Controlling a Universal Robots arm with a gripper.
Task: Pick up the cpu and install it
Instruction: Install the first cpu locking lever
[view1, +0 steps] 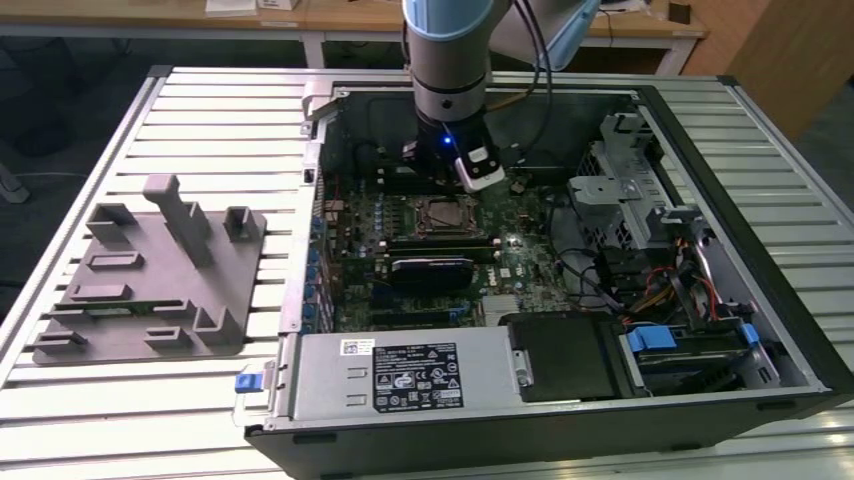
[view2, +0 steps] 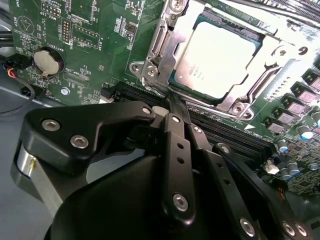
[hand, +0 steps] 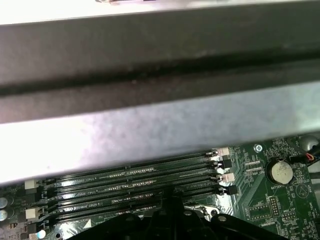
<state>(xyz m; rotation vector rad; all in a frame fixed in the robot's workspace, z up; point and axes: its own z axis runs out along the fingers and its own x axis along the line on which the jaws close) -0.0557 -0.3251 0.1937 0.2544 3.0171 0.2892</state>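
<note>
Lying flat with its silver top up, the cpu (view2: 216, 62) sits in the socket (view2: 165, 55) in the second wrist view, beside the gripper (view2: 172, 102), fingers pressed together, empty.

I worked in what looked like a lab or electronics workshop. An opened desktop computer case (view1: 561, 260) lay on its side on a slatted metal table (view1: 107, 140), its green motherboard (view1: 441, 250) bare to the room. To the exterior view's left of the case sat a grey plastic fixture tray (view1: 147, 280) with upright posts. At the far side stood wooden-topped benches (view1: 334, 15) on white legs, over a dark floor.
</note>
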